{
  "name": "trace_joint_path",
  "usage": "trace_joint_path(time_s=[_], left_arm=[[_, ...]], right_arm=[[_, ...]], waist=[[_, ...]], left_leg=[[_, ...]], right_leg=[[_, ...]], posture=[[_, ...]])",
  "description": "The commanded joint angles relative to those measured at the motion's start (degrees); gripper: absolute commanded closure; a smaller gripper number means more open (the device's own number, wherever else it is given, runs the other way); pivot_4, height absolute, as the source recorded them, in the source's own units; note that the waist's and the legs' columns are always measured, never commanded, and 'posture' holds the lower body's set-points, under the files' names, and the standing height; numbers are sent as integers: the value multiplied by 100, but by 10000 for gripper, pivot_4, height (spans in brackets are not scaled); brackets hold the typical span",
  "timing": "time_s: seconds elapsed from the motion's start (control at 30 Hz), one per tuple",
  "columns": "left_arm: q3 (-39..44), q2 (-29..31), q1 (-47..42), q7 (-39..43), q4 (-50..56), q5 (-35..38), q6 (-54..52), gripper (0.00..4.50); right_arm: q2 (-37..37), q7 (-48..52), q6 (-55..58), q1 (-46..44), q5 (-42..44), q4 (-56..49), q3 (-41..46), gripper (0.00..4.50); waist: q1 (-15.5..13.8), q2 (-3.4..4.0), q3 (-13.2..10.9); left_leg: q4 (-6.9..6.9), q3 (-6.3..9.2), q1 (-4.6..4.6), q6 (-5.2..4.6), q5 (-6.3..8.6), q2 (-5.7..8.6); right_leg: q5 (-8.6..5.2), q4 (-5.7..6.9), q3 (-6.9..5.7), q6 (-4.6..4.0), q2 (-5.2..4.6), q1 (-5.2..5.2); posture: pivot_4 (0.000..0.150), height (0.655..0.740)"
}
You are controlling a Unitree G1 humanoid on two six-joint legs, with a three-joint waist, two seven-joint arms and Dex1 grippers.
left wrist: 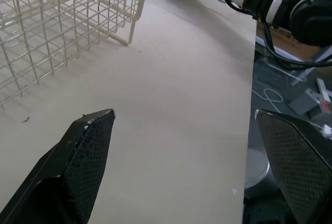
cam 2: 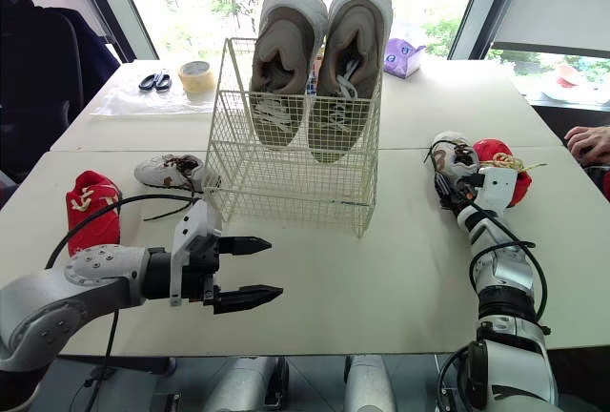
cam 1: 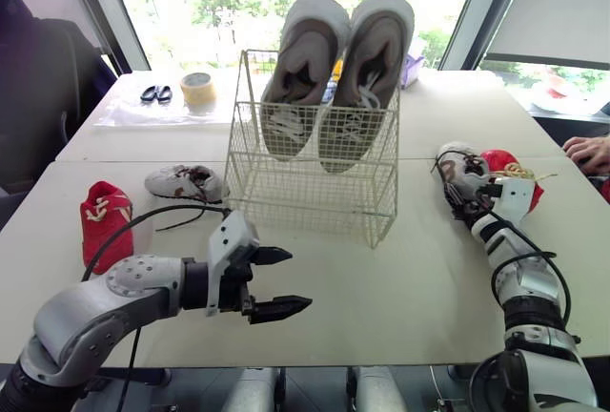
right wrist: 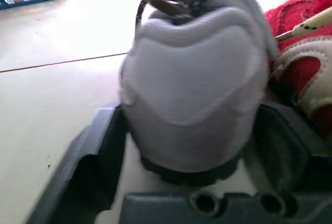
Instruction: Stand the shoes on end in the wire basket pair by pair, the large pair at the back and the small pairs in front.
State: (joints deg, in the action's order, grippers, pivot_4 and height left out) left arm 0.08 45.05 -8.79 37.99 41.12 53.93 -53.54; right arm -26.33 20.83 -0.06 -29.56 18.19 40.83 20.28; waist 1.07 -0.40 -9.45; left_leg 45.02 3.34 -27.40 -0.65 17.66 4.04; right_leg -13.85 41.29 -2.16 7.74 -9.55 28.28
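On the table's (cam 1: 381,278) left side lie two small shoes, one of each colour: a left red shoe (cam 1: 105,219) nearest the edge, and a left white shoe (cam 1: 186,182) with brown laces beyond it, just beside the basket's near left corner. Farther back on that side sit one pair of scissors (cam 1: 156,94) and one tape roll (cam 1: 198,91), close together.

The left claw (cam 1: 300,279) hovers over bare table in front of the basket, holding nothing. Its two black fingers (left wrist: 85,156) are spread wide apart, pointing toward the robot's right.

At the middle stands the one wire basket (cam 1: 315,193). Two big shoes are in it, side by side at the back, each standing on end with the toe down and the heel rising above the rim: the left big shoe (cam 1: 303,69) and the right big shoe (cam 1: 367,73). The front part of the basket holds no shoe. A purple pack (cam 2: 405,57) sits behind the basket's right corner.

Right of the basket, well apart from it, lie the other two small shoes, touching each other: a right white shoe (cam 1: 460,172) and, just beyond it, a right red shoe (cam 1: 515,172). The right claw (cam 1: 463,191) is closing on the right white shoe, one finger to each side of its heel, the shoe resting on the table.

At the far right edge one person's hand (cam 1: 591,153) rests.

That makes six shoes: two big in the basket, four small outside it.
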Motion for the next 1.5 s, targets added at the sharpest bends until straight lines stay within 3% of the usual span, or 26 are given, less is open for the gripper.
trace_joint_path(time_s=[0.03,0.1,0.23,0.33,0.47,0.57,0.67,0.83,1.0,1.13,1.3,1.5], left_arm=[[367,94,-43,-53,133,294,-43,0],[460,173,-59,-79,98,395,-118,0],[647,675,-357,-502,26,485,-727,0],[1323,727,-531,-18,-387,1437,-639,0],[1773,875,-1253,349,-1535,2677,-943,0],[1755,873,-1979,232,-2269,2801,-950,0],[1666,804,-2681,70,-2855,2786,-994,0],[1584,776,-4531,314,-4933,2692,-1422,0],[1211,861,-5578,1176,-5931,1928,-1532,0],[1018,806,-6043,1734,-6267,1458,-1566,0],[1183,676,-6235,1924,-6216,1425,-1938,0],[1041,638,-6088,2225,-6109,980,-1852,0]], right_arm=[[96,29,-139,-50,-97,169,-73,26669],[92,18,-179,-9,-125,62,-95,29948],[-42,-52,-398,521,-351,-1460,-227,29948],[-303,-175,-80,626,-249,-2828,-67,29948],[-951,-556,718,125,-92,-3759,412,29948],[-1479,-458,1057,-369,66,-4263,592,29948],[-1768,-272,1297,-735,292,-4598,607,29948],[-2199,457,1469,-2516,832,-4944,59,29948],[-2530,2052,2342,-2772,1787,-5622,-715,29948],[-2782,2890,2694,-2650,2036,-5884,-1082,29948],[-2877,3515,2385,-2482,1661,-5788,-1356,29948],[-2710,3725,2510,-2637,1846,-5912,-1356,29948]], waist=[[11,0,0],[11,0,0],[1,4,-2],[-15,31,-20],[-28,67,-43],[-45,58,-48],[-37,38,-52],[6,40,-79],[9,-11,-66],[-17,-16,-71],[-29,-18,-72],[3,-19,-73]], left_leg=[[0,1,0,0,0,0],[0,1,0,0,0,0],[-3,5,0,0,0,1],[-4,5,-14,0,0,3],[-3,3,-5,1,-1,8],[-4,6,-6,1,-1,7],[-5,7,-6,-1,0,5],[-1,-3,-9,-1,0,9],[-27,18,1,-14,8,2],[-26,15,-4,-12,7,11],[-27,17,-7,-9,7,12],[-46,17,-2,7,-2,12]], right_leg=[[0,1,0,0,0,1],[0,4,1,0,0,2],[-5,17,2,7,1,10],[-7,23,5,9,1,25],[-11,29,13,11,0,24],[-27,39,8,5,-1,25],[-38,46,2,8,-3,25],[-37,55,9,8,-8,33],[-57,75,-11,24,-2,38],[-55,68,-8,25,-13,39],[-54,59,-8,26,-15,36],[-53,59,-4,26,-19,43]], posture=[[1500,6563],[1500,6563],[1500,6563],[1500,6563],[1500,6563],[1500,6563],[1500,6563],[1500,6563],[1500,6563],[1500,6563],[1500,6563],[1500,6563]])
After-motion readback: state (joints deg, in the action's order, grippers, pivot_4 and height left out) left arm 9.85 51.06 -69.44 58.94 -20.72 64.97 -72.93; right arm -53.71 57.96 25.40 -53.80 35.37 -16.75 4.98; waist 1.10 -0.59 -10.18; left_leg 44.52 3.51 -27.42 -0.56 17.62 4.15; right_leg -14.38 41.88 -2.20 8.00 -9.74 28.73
